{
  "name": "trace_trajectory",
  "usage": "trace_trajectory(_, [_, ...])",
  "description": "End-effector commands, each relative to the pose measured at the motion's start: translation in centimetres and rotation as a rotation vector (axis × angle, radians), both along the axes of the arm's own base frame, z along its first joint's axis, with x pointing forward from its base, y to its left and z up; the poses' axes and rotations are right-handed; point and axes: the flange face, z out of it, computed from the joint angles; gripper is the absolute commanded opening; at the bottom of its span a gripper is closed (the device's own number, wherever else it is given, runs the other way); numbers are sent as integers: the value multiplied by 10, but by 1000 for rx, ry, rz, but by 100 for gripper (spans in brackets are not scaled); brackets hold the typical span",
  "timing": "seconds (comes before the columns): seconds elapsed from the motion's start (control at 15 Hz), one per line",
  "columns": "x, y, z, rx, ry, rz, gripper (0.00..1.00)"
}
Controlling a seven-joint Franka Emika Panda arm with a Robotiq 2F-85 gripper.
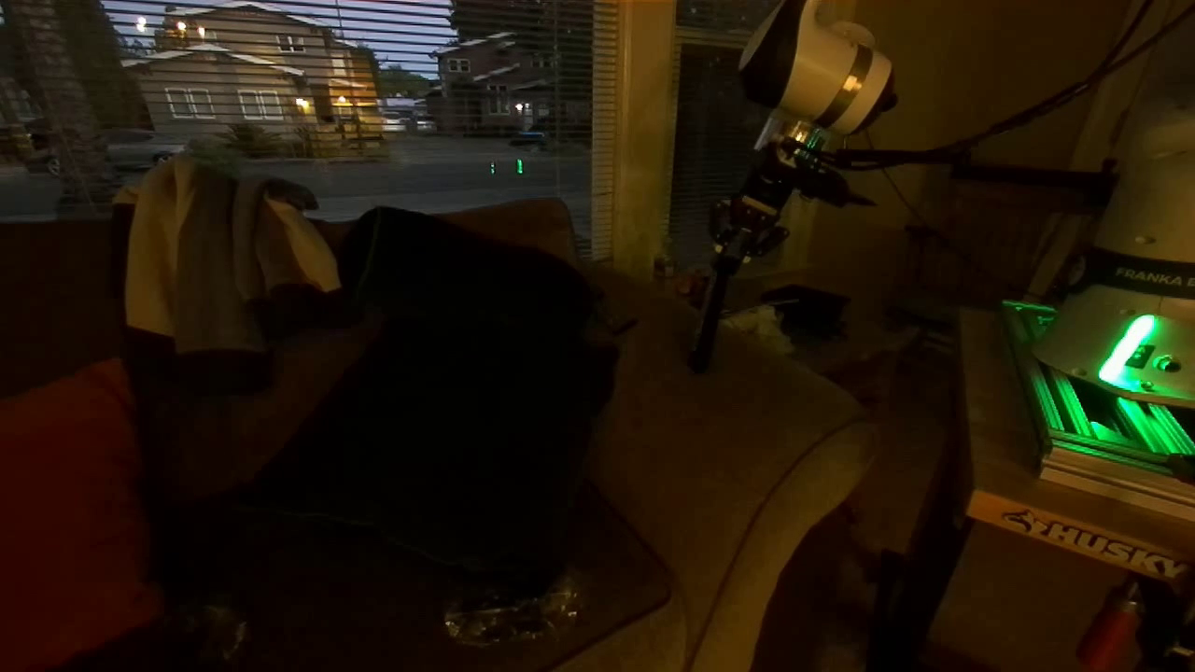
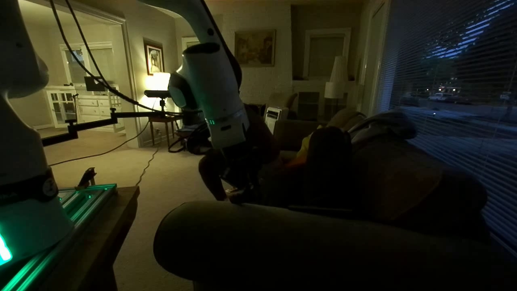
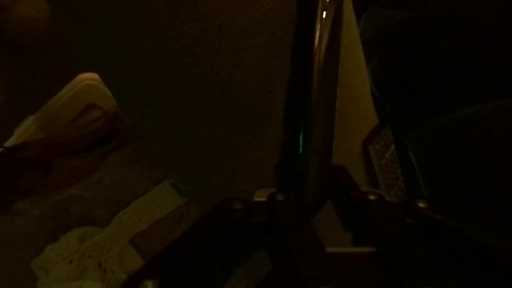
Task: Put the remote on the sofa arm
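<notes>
The remote (image 1: 711,313) is a long, dark, glossy bar. In an exterior view it hangs steeply tilted from my gripper (image 1: 735,247), its lower end at the top of the tan sofa arm (image 1: 738,448). I cannot tell whether that end touches the fabric. In the wrist view the remote (image 3: 316,100) runs up from between the dark fingers (image 3: 308,190), which are shut on its near end. The sofa arm also shows in an exterior view (image 2: 282,242), where the gripper (image 2: 242,173) is a dark shape over its far side and the remote cannot be made out.
A dark pillow (image 1: 448,420) lies against the sofa arm's inner side. A blanket (image 1: 215,261) hangs over the sofa back, and a red pillow (image 1: 65,513) is farther along. The robot's workbench (image 1: 1018,504) stands beside the sofa. The room is very dim.
</notes>
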Motion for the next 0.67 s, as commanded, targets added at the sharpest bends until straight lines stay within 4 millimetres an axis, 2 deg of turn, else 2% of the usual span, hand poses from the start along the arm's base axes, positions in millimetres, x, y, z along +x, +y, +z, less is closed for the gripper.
trace_trajectory(0.0, [9, 8, -10, -108, -44, -20, 7])
trace_trajectory(0.27, [27, 20, -14, -191, -85, -26, 7])
trace_trajectory(0.4, [35, 26, -24, -212, -90, -30, 7])
trace_trajectory(0.6, [44, 32, -49, -208, -66, -12, 7])
